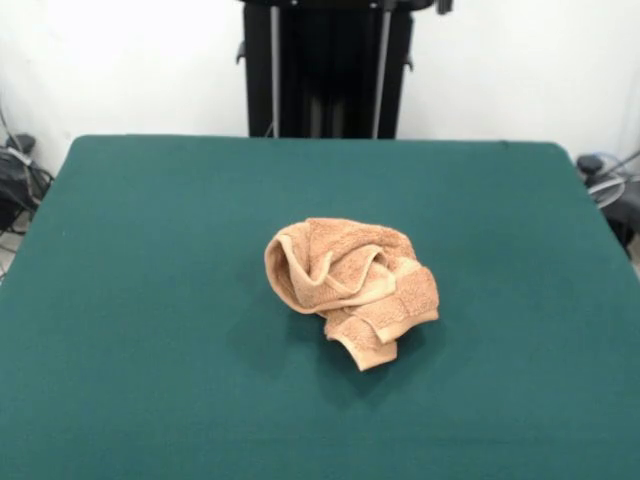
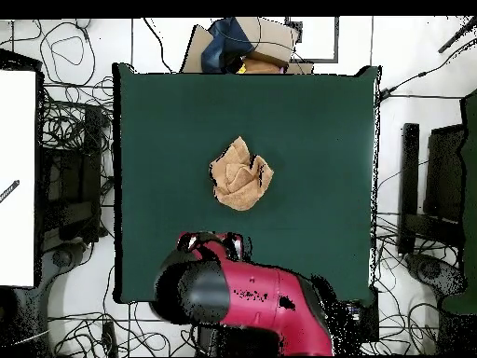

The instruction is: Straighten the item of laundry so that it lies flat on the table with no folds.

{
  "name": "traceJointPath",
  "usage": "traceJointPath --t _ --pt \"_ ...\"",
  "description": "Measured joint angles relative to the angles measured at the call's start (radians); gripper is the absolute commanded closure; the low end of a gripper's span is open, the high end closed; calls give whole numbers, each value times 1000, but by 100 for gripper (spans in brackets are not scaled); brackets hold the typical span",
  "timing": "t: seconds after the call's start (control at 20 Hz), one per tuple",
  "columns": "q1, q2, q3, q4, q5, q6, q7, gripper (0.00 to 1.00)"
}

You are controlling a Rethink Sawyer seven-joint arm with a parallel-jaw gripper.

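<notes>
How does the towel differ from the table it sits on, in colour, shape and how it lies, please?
The towel is light orange-tan, while the table is dark green. The towel is bunched into a rumpled heap with folds and curled edges, while the table top is a flat, smooth rectangle. The towel covers only a small patch near the middle, and the table spreads far wider around it. Both look soft-surfaced and matte.

White wall (image 1: 120, 60) behind; cables (image 2: 65, 121) strewn over pale floor (image 2: 396, 130).

Frontal and overhead; shared table (image 1: 150, 300)
</notes>
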Motion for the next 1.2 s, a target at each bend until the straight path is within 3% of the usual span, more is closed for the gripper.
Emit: traceJointPath --t 0.5,1.2 --pt "-110 95 141 -123 -120 58 0 0" --pt "-179 208 234 -252 -171 118 0 0"
